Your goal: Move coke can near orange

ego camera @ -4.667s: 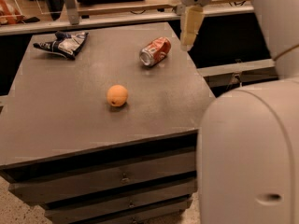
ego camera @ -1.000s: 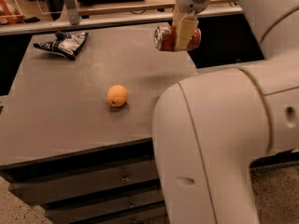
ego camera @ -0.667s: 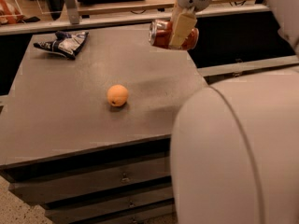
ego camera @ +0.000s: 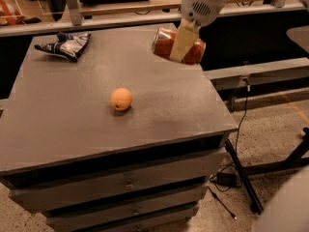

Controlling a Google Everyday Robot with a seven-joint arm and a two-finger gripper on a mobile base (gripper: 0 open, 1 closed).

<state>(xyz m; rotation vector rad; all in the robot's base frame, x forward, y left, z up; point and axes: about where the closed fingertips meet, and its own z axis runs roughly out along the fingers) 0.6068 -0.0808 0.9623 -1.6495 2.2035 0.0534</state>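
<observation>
Hanging in the air over the far right of the grey tabletop [ego camera: 72, 115], there it is: the small red-orange soda can with white markings [ego camera: 163, 41], tipped on its side in the grip of the white arm's two-finger gripper [ego camera: 179, 47]! The cream fingers [ego camera: 183, 38] are clamped across the can's middle, one of them crossing its front (the other is hidden behind the can). From the smooth round orange fruit [ego camera: 121, 99], the can sits at about 2 o'clock, well apart and lifted off the surface. The orange itself rests alone near the middle of the table, with a small shadow under it. At its 11 o'clock, near the far left corner, lies a crumpled dark blue and white bag [ego camera: 67, 45]. Below the top run grey drawers with small pulls [ego camera: 128, 183], and at 4 o'clock a black cable [ego camera: 241, 120] trails down to the speckled floor.
</observation>
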